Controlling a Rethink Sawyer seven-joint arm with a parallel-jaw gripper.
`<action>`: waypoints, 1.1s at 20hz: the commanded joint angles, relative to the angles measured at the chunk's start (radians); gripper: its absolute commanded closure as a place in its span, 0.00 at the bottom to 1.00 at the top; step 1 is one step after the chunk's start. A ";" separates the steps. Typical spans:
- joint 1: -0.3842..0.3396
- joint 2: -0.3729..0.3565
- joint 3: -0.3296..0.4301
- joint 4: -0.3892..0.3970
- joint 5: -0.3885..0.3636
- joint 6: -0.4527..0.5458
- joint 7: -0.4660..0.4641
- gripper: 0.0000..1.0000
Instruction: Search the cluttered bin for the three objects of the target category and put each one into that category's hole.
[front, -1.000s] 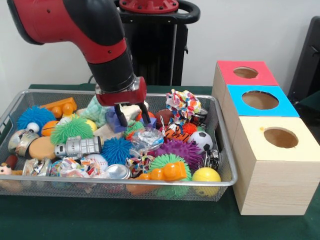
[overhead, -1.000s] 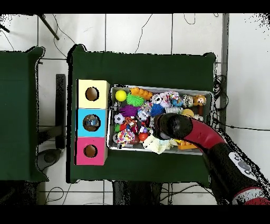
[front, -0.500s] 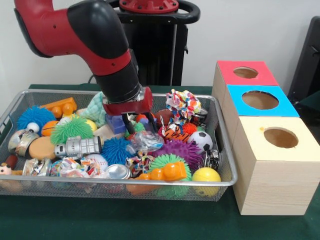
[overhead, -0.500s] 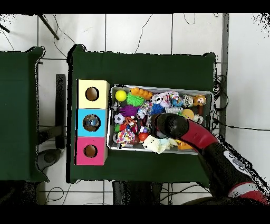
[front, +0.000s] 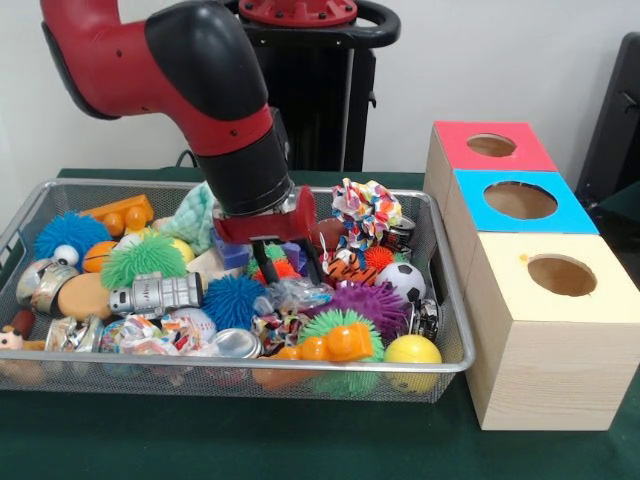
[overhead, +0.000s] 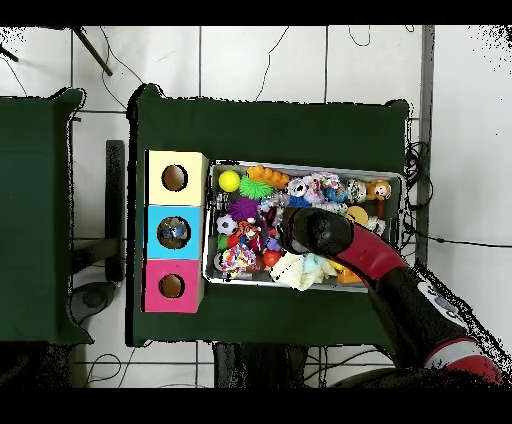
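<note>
Gripper (front: 286, 262) position: down in the middle of the wire bin (front: 455, 300), toward its far side, black fingers (front: 312, 262) spread apart and empty, tips just above the clutter. The red and black arm (front: 200, 90) descends to it from the upper left in the front view.

Items at the fingers: a small orange-red spiky ball (front: 281, 270) lies between the two fingers; a crumpled clear wrapper (front: 297, 293) lies just in front of them; a tiger-striped toy (front: 350, 270) lies just right of the right finger; a blue block (front: 231, 252) lies just left, partly behind the gripper body. Which category is the target cannot be told.

Bin contents, remaining:
- Near right corner: yellow ball (front: 412, 352), with a soccer ball (front: 404, 281) farther back.
- Near edge, centre: orange toy (front: 335, 345) lying on a green spiky ball (front: 338, 328), with a purple spiky ball (front: 363, 300) behind.
- Centre left: blue spiky ball (front: 232, 300), silver cylinder toy (front: 155, 295), green spiky ball (front: 143, 260).
- Far left: second blue spiky ball (front: 66, 235).
- Far right: multicoloured crumpled wrapper (front: 365, 210).

Boxes stand in a row right of the bin, each with one round hole on top: yellow-topped box (front: 555, 275) nearest, blue-topped box (front: 520, 200) in the middle, red-topped box (front: 490, 145) farthest. In the overhead view something lies inside the blue-topped box; what it is cannot be told.
</note>
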 joint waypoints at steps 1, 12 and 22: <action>0.009 -0.063 0.012 0.019 0.144 -0.069 0.304 0.00; 0.015 -0.093 -0.023 0.078 0.223 -0.067 0.273 0.00; 0.082 -0.076 -0.069 0.096 0.229 -0.124 0.285 0.00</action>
